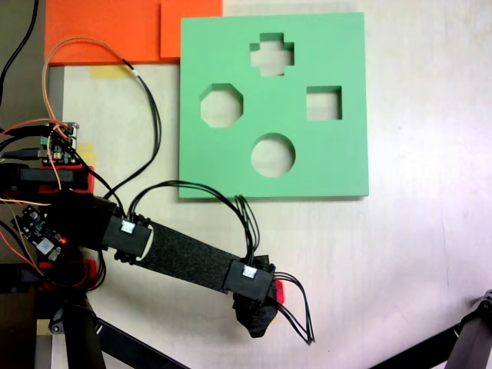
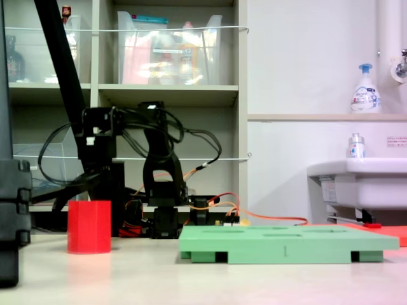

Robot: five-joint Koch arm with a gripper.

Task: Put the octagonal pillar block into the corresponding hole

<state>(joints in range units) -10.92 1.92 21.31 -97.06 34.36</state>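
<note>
The octagonal pillar block (image 2: 89, 227) is a red prism standing on the table left of the green board (image 2: 286, 244) in the second exterior view. In the first exterior view only a red sliver of the block (image 1: 278, 292) shows beside the black wrist. My gripper (image 1: 260, 311) hangs over the block and covers it from above. In the second exterior view the gripper (image 2: 89, 198) comes down onto the block's top, its fingers dark and hard to separate; it does not look shut on the block. The corresponding hole (image 1: 221, 105), eight-sided, lies in the left part of the green board (image 1: 338, 161), well away from the gripper.
The board also has cross (image 1: 271, 54), square (image 1: 324, 103) and round (image 1: 273, 155) cutouts. Orange sheets (image 1: 108, 31) lie at the first exterior view's top left. Circuit boards and wires (image 1: 54, 142) crowd the arm's base. A black tripod leg (image 1: 461, 338) enters at bottom right.
</note>
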